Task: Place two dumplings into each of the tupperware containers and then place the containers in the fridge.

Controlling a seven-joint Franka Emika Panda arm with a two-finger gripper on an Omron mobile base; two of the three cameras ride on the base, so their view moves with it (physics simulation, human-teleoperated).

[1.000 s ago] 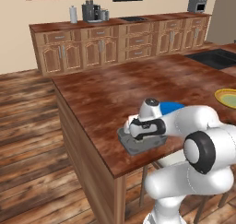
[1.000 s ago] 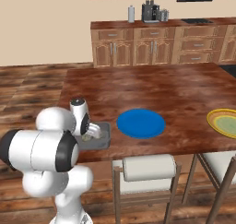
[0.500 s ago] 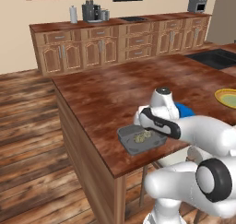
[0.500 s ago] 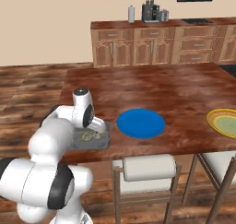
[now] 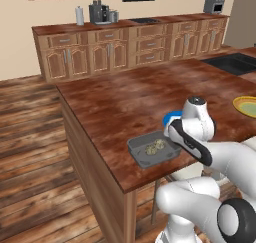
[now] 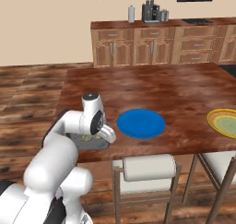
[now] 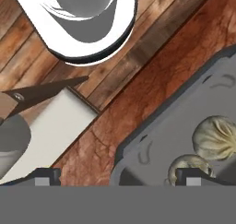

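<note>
A wooden kitchen with plank flooring and a row of wall cabinets [image 5: 125, 49] at the back; in front stands a dark reddish wood counter [image 5: 125, 97]. Near its front edge sits one dark grey container [image 5: 152, 151], and inside it lie two dumplings [image 5: 155, 147], touching or nearly touching each other. In the hand view they are pale speckled lumps [image 7: 216, 135] on the grey floor of the tub. One round blue plate [image 6: 140, 123] lies just beside the container, and one yellow-green plate [image 6: 223, 123] sits well apart toward the counter's far end. Two white stools stand below the counter edge. The jaws [image 7: 115, 176] show as two dark tips set far apart with nothing between them, one over the counter's edge, one over the container. Compared with half a second ago, the arm has shifted a little and still hangs over part of the container. No writing can be read anywhere
</note>
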